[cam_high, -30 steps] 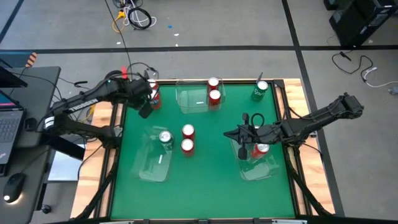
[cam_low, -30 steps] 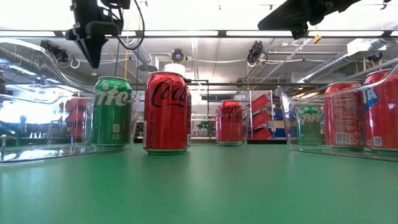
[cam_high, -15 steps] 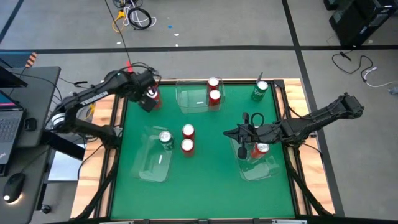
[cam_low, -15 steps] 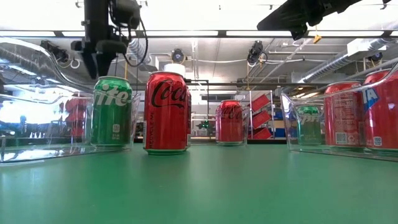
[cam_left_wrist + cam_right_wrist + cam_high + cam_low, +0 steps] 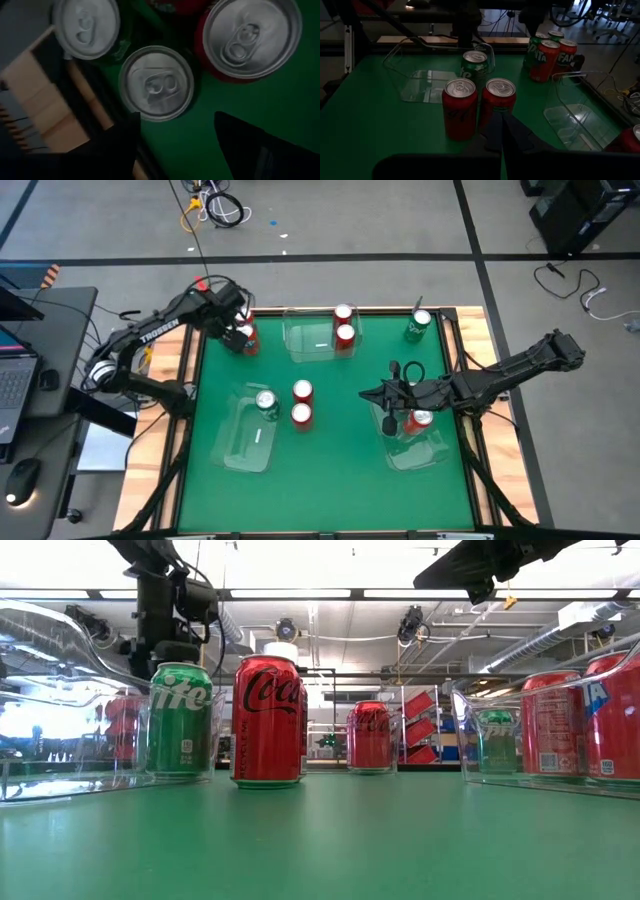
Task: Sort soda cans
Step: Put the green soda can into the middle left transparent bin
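Hovering the left end effector (image 5: 175,135), fingers spread wide, right over the cluster of soda cans (image 5: 246,337) at the table's (image 5: 330,460) far left corner, right end effector (image 5: 388,402) sitting pinched shut above a red can (image 5: 419,419) in the right-side tray (image 5: 425,450).

Left gripper (image 5: 240,338) above corner cans (image 5: 156,83) — right gripper (image 5: 389,423) seemingly over tray (image 5: 425,452)

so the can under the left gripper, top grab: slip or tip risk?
Left gripper is open above the can. Smooth metal sides probably slip under a light pinch. Two neighbouring cans crowd it, so a finger may nudge one. Upright and squat, it probably won't tip.
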Robot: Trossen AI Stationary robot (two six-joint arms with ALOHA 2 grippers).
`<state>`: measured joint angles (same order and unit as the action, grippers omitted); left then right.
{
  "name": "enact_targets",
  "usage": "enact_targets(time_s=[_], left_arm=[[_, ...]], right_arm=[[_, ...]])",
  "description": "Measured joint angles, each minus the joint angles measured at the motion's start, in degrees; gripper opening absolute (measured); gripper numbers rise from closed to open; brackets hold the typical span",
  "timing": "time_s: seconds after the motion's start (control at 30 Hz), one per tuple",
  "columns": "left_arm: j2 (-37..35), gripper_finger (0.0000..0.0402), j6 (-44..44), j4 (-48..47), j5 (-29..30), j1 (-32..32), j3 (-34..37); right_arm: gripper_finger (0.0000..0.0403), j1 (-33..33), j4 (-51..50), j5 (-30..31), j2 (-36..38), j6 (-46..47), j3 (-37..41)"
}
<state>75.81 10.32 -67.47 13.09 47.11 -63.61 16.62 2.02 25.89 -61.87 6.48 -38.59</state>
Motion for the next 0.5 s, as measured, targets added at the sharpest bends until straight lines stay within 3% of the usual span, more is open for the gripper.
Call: enact_targets(time_s=[0.5], left_arm=[[0.82, 0.0257, -2.52, 2.28, -4.85, 6.19, 0.12]], right_arm=[[0.0004, 0.00, 0.01, -0.04, 0.00, 0.02, 0.00]])
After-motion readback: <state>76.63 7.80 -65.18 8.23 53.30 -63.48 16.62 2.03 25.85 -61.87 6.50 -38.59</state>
